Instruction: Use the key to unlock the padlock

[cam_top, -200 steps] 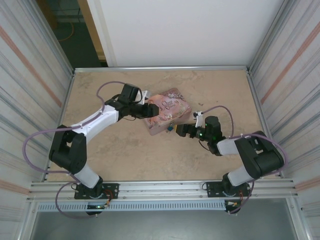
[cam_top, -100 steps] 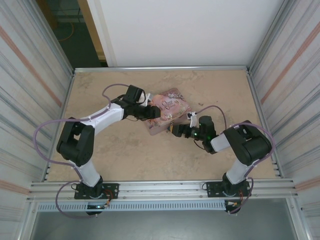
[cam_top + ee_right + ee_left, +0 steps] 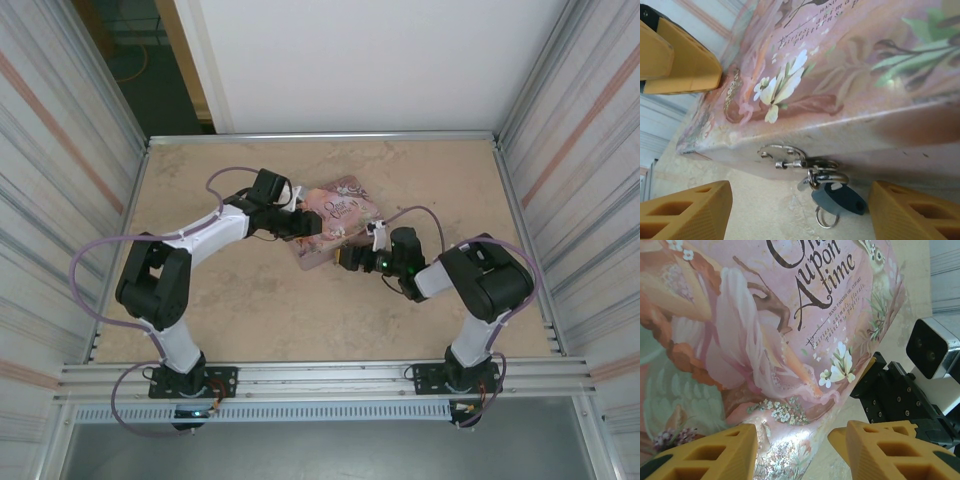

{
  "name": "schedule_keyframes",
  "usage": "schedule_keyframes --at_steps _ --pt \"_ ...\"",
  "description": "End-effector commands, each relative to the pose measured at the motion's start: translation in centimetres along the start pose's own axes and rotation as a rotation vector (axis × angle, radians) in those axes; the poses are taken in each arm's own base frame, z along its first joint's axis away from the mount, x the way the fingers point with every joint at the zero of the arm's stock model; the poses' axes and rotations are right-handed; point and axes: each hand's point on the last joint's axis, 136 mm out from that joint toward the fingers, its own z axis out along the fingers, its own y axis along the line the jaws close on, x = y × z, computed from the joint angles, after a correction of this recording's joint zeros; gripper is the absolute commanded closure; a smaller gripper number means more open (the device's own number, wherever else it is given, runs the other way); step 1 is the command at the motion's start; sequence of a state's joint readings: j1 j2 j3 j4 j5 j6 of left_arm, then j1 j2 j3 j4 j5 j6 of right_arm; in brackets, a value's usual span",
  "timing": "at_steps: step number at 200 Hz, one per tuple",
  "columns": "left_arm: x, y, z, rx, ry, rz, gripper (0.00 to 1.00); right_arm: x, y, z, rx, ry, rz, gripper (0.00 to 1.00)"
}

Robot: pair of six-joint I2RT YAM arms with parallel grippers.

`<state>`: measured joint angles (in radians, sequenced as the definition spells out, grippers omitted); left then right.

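Observation:
The pink illustrated tin (image 3: 345, 212) lies mid-table. On its front wall, a silver hasp (image 3: 784, 154) carries the tiny padlock (image 3: 841, 200), which has a blue body and a metal shackle (image 3: 827, 176). A thin wire ring (image 3: 825, 218) hangs beneath it, and I cannot make out a separate key. My right gripper (image 3: 800, 215) is open at table level, with the padlock between its fingers (image 3: 685, 212) nearer the right one. My left gripper (image 3: 792, 452) is open over the tin's lid (image 3: 765, 330) at a corner, one finger over the lid and one beyond its edge. From above, the left gripper (image 3: 303, 224) and right gripper (image 3: 345, 258) flank the tin.
The tabletop (image 3: 420, 170) is beige, with striped, curtain-like walls on both sides. In the left wrist view, the right arm's black gripper body (image 3: 895, 395) and white camera (image 3: 932, 345) sit just past the tin's edge. A left finger (image 3: 675, 55) shows above the lid.
My right gripper has slid left along the table up to the tin's front wall. The left arm has pushed slightly further over the tin's lid.

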<state>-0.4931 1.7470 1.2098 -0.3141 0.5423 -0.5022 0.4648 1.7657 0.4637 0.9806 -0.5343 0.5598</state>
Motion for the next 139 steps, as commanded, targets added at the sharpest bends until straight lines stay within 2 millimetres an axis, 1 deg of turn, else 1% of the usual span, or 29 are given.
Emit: schedule_keyframes --at_steps 1,39,139 --pt "1.0 0.8 0.9 -0.017 0.051 -0.039 0.50 -0.3 0.8 0.6 -0.042 0.005 -0.051 0.30" --pt "1.1 0.8 1.0 -0.018 0.053 -0.041 0.50 -0.7 1.3 1.0 -0.074 0.009 -0.066 0.34" --pt "1.4 1.1 1.1 -0.029 0.063 -0.046 0.50 -0.2 2.5 0.8 -0.137 0.040 -0.094 0.43"
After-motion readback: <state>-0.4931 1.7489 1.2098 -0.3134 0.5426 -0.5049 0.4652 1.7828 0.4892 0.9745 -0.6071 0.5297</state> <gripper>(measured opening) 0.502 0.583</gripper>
